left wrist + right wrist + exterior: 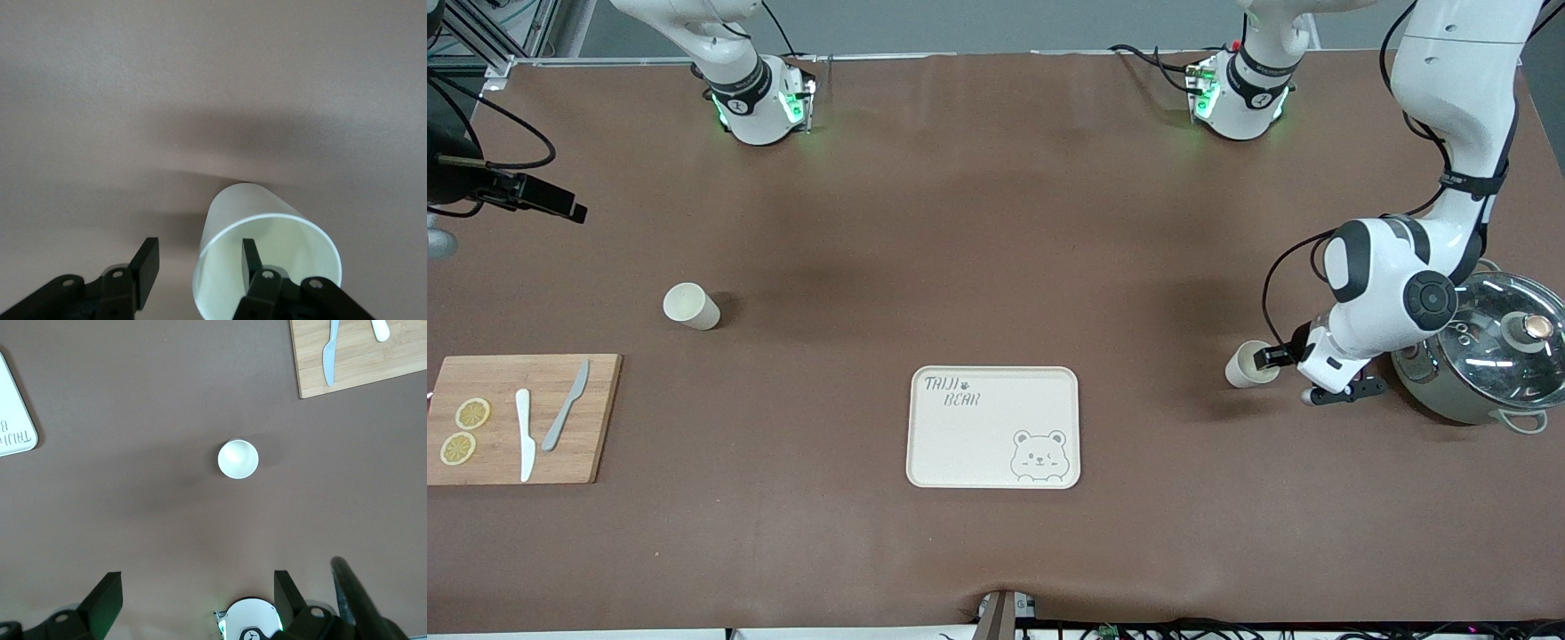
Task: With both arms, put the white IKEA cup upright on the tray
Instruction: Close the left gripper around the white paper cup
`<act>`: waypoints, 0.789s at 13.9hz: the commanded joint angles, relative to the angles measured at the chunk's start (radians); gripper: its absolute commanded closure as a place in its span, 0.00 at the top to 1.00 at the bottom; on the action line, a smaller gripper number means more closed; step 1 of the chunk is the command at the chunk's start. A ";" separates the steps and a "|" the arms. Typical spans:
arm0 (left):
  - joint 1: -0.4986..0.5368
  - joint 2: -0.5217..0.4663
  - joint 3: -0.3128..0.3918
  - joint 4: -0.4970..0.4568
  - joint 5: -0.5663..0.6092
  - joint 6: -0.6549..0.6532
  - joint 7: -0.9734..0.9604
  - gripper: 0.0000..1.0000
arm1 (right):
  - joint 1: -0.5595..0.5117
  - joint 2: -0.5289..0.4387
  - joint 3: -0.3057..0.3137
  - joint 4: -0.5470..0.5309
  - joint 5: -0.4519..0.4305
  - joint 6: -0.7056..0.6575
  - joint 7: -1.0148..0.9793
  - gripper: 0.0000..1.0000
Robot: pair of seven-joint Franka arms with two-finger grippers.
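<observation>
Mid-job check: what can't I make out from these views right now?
- Left gripper: in the front view one of its fingers shows at the cup. The left wrist view shows them open astride the rim; contact is unclear.
- Right gripper: visible at the left of the front view. Its wrist view shows it open over the other cup.
- Pot: in the front view the frame edge cuts it, and its contents are not visible.
- Tray: the edge of the right wrist view cuts it.

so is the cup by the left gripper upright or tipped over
Upright. The white cup stands upright on the table, open mouth facing the left gripper, which has one finger inside the rim.
</observation>
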 commanded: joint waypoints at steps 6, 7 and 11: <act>-0.006 0.009 -0.003 0.017 -0.030 0.005 -0.007 0.00 | -0.025 -0.004 0.013 -0.002 0.020 -0.005 0.009 1.00; -0.007 0.009 -0.003 0.017 -0.028 0.003 -0.009 0.00 | -0.025 -0.002 0.012 -0.002 0.020 -0.008 0.009 1.00; -0.042 -0.001 -0.005 0.071 -0.028 -0.036 -0.084 0.00 | -0.030 -0.001 0.013 -0.002 0.021 -0.010 0.009 1.00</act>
